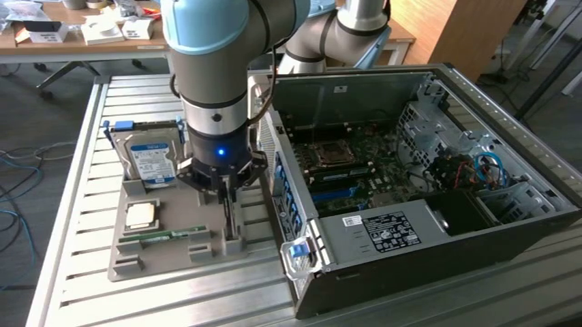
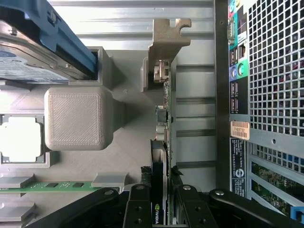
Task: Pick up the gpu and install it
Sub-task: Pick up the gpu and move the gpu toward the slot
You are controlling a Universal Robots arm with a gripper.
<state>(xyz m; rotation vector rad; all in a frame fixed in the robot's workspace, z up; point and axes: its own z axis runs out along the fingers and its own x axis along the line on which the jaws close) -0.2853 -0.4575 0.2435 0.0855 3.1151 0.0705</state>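
Observation:
The gpu stands on its edge in a slot of the grey holder tray, beside the open computer case. In the wrist view the gpu is seen edge-on: a thin green board with a black cooler near the fingers and a metal bracket at its far end. My gripper has come straight down onto it. One finger lies against each side of the card, so my gripper is shut on it. The card still sits in its slot.
The tray also holds a silver hard drive with a blue-white label, a square processor and a thin green memory stick. The case's rear panel is very close to the card. The motherboard lies exposed inside the case.

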